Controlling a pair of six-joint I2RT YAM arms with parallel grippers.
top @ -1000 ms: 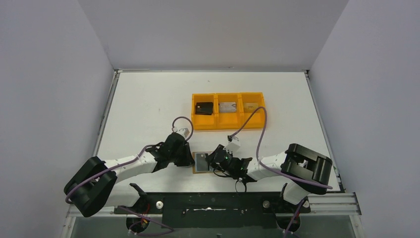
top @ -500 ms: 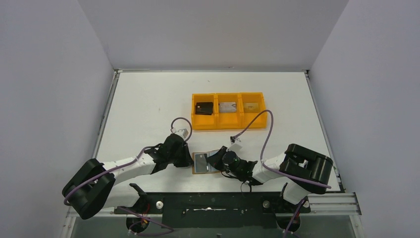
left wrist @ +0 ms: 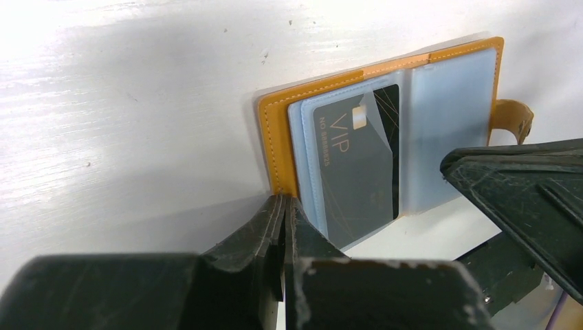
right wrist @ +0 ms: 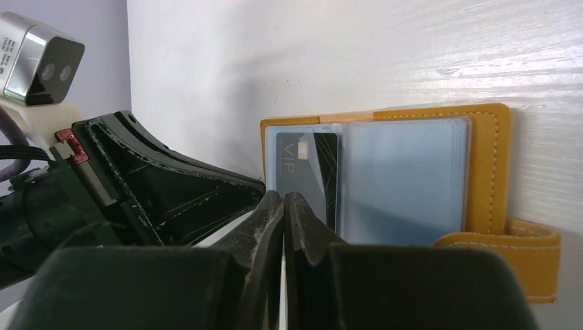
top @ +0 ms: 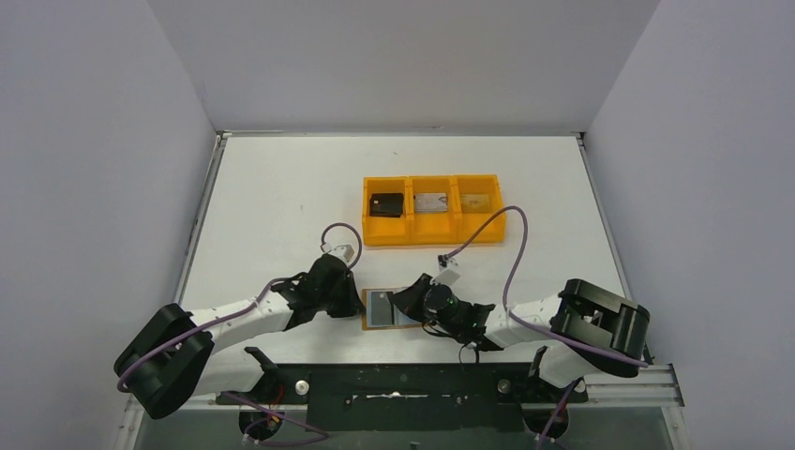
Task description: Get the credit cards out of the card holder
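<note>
The card holder (top: 382, 309) lies open near the table's front edge, tan-brown with clear grey-blue sleeves; it shows in the left wrist view (left wrist: 275, 137) and the right wrist view (right wrist: 491, 165). A dark credit card marked VIP (left wrist: 357, 165) (right wrist: 313, 172) sits in one sleeve. My left gripper (top: 360, 302) (left wrist: 284, 201) is shut, its tips touching the holder's left border. My right gripper (top: 410, 302) (right wrist: 284, 197) is shut, its tips over the near edge of the VIP card's sleeve. Whether either pinches anything is hidden.
An orange three-compartment tray (top: 432, 235) stands behind the holder, with a dark card (top: 385, 204), a silvery card (top: 431, 202) and a pale card (top: 474, 201) in its compartments. The holder's strap tab (right wrist: 509, 258) sticks out on its right side. The table's front edge is close.
The right arm's elbow has swung to the right and its wrist has turned, the gripper staying at the holder. The left arm has shifted slightly left. The holder has not moved.
</note>
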